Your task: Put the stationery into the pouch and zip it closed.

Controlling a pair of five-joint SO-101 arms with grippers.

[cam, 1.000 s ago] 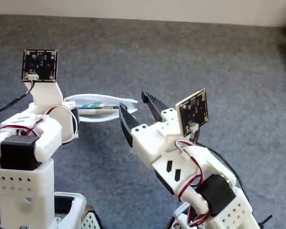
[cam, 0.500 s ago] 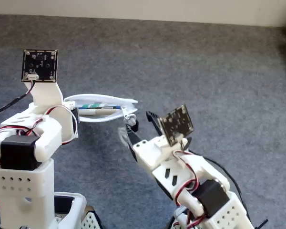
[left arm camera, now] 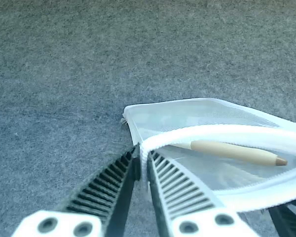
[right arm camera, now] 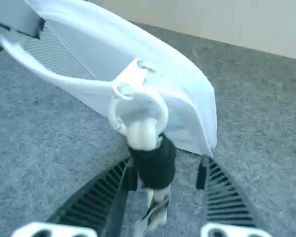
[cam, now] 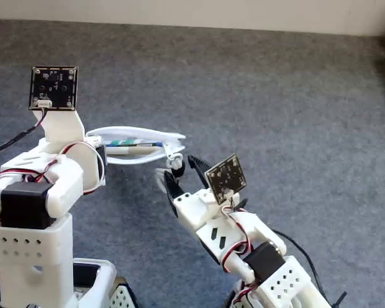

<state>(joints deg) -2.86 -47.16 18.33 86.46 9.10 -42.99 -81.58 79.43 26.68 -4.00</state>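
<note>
- The white mesh pouch (cam: pixel 138 154) is held up above the grey carpet (cam: pixel 276 96), its mouth gaping along the upper edge.
- Inside the pouch, the high view shows green and blue pens (cam: pixel 131 144) lying lengthwise; the left wrist view shows a tan pencil (left arm camera: pixel 234 152) under the pouch's zip band.
- The left gripper (left arm camera: pixel 142 154) pinches one end of the pouch: its two ribbed fingers are almost together, with the pouch's rim caught between them at the corner.
- The right gripper (cam: pixel 181 170) sits just off the opposite end of the pouch, with its jaws spread wide and nothing clamped.
- The zip pull (right arm camera: pixel 138 106), a white ring at that end of the pouch, hangs just in front of the right gripper.
- A black tag (right arm camera: pixel 153 160) dangles from the zip pull into the gap between the right gripper's fingers (right arm camera: pixel 96 200), closer to one finger than the other.
- The pouch's end corner stops just beyond the tip of the right gripper's other finger.
</note>
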